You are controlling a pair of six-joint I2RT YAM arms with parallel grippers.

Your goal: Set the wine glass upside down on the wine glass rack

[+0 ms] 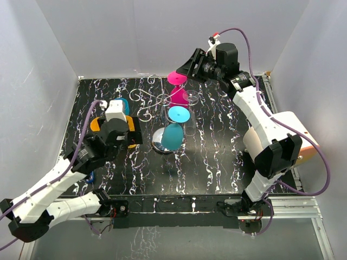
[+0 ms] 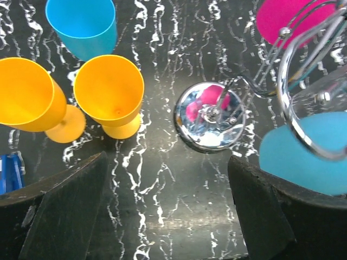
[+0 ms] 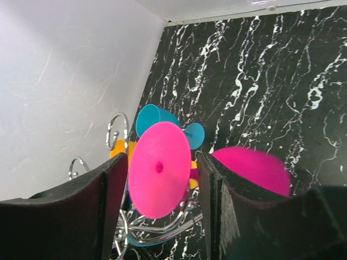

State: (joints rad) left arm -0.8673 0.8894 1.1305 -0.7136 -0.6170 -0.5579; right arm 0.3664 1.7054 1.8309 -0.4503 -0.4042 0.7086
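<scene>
Hanging on the rack [image 2: 209, 122], the wine glass [image 3: 159, 169] points foot-up, stem upright.

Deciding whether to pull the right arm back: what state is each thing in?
wine glass rack: upright.
pink wine glass: upside down at the rack, foot up.
right gripper: open, fingers either side of the pink foot.
blue wine glass: upside down, hanging on the rack.
yellow glasses: both upright, mouths up.
loose blue glass: upright.
left gripper: open, empty.
</scene>
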